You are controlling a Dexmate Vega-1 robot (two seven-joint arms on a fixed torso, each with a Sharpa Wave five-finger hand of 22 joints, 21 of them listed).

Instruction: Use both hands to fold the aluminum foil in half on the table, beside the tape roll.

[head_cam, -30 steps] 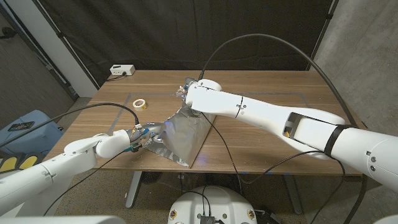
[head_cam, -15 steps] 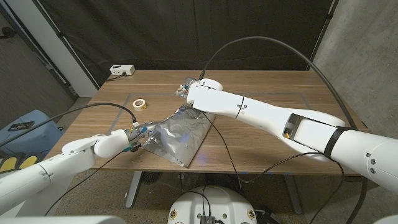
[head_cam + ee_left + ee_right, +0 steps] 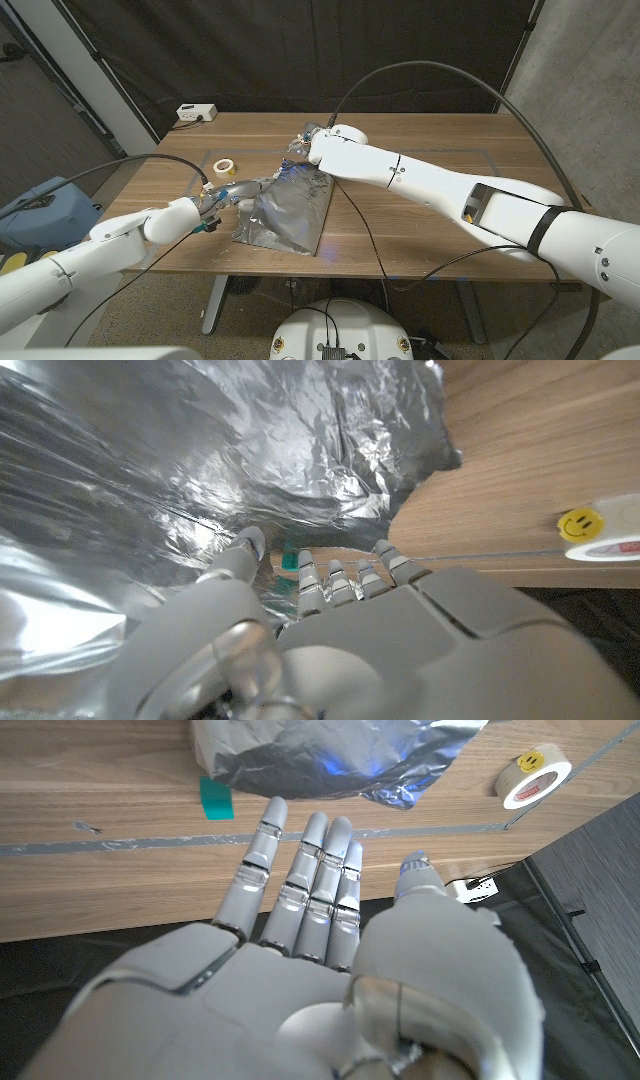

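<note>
The left hand (image 3: 222,195) is open at the left edge of the aluminum foil (image 3: 285,210); in the left wrist view its fingers (image 3: 345,582) show plainly and the thumb lies on the foil. The right hand (image 3: 303,146) is above the far edge of the foil, and in the right wrist view its fingers (image 3: 305,870) are straight and close together, holding nothing. The foil lies near the middle of the wooden table (image 3: 450,200). The tape roll (image 3: 225,166) stands near the foil, on its left side, not touching it.
</note>
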